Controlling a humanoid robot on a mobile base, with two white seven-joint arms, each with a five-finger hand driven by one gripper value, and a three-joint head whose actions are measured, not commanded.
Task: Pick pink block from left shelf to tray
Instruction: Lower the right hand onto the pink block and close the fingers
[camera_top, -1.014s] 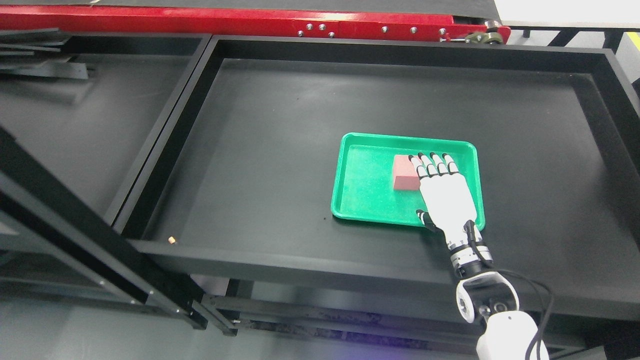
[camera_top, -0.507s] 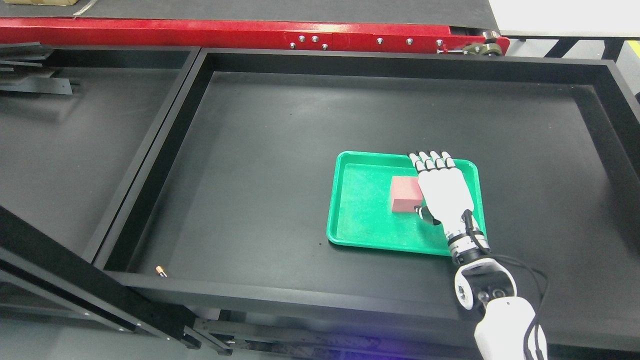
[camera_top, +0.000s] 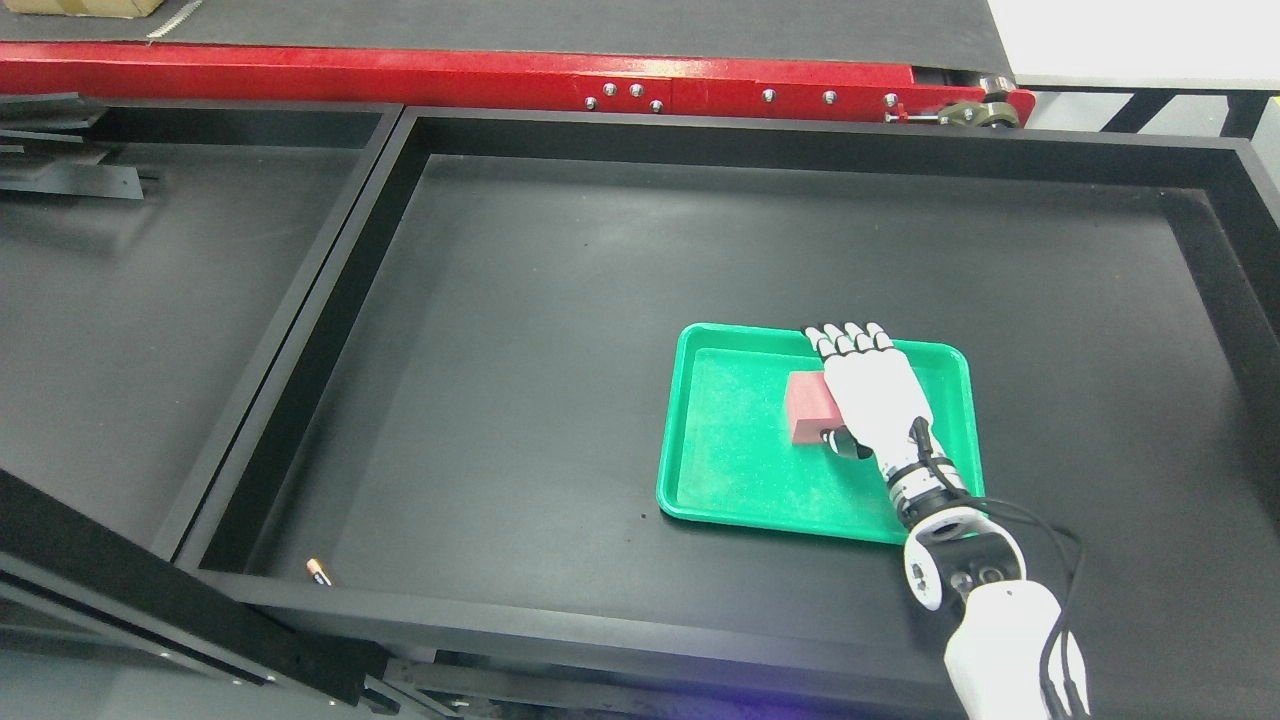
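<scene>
The pink block (camera_top: 808, 408) lies in the green tray (camera_top: 740, 480), the right hand (camera_top: 872, 395) flat beside it with fingers extended, holding nothing; likely light and rigid, best pinched across its long sides.

The right hand (camera_top: 868, 395) covers the right part of the block (camera_top: 808, 408), so whether the two touch cannot be told. The arm runs off the bottom edge. A tiny object (camera_top: 319, 571) near the shelf's (camera_top: 500, 300) front left corner is too small to identify. A tan thing (camera_top: 80, 6) is cut off at the top left.
</scene>
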